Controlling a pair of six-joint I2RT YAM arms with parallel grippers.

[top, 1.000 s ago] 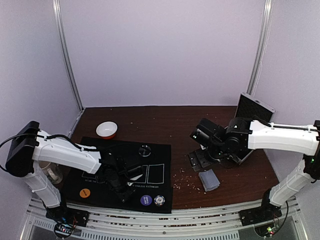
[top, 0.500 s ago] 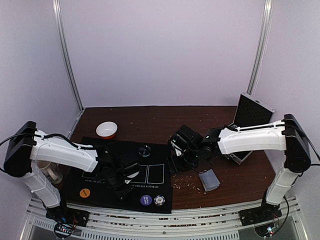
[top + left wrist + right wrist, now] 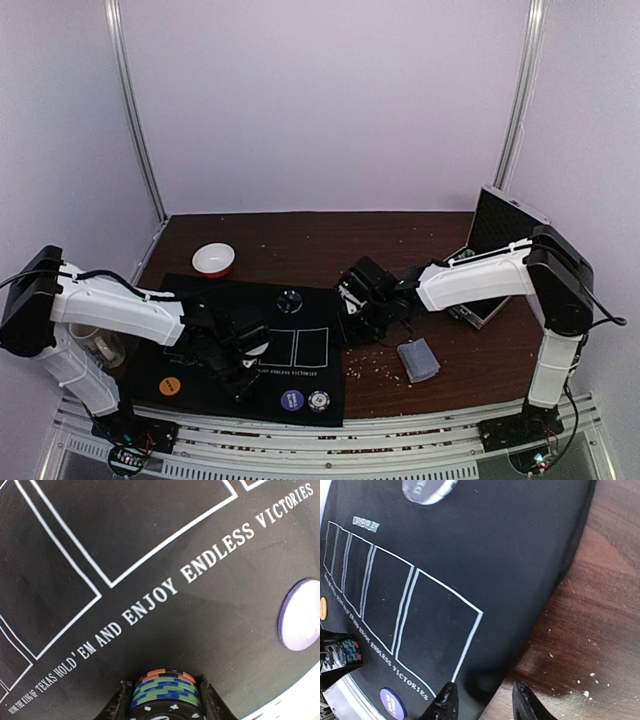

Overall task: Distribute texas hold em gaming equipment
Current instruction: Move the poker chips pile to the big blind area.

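Swung in from the open case (image 3: 500, 225) to the mat's right edge: right pincer (image 3: 485, 696), narrowed from wide to part-way apart, nothing seen between the jaws. Hanging over the mat (image 3: 470, 545) border, bare desk (image 3: 600, 580) just beyond. Reads as no card brought over; found lying on the desk near that pincer, off the mat: deck of cards (image 3: 418, 360). Unmoved meanwhile: left pincer (image 3: 165, 702), clenched on a chip stack (image 3: 167, 689) low over the mat's printed line, purple chip (image 3: 302, 615) off to one side. Already down along the near edge: orange chip (image 3: 170, 385), black-and-white chip (image 3: 319, 401); at the far side, clear disc (image 3: 427, 487). Unfilled so far: card boxes (image 3: 435, 630), so dealing probably next. Room: open desk right of the mat, crumbs (image 3: 375, 360) and the deck on it, bowl (image 3: 213, 259) well clear at far left; little margin at the near edge, desk rim right behind the chips.
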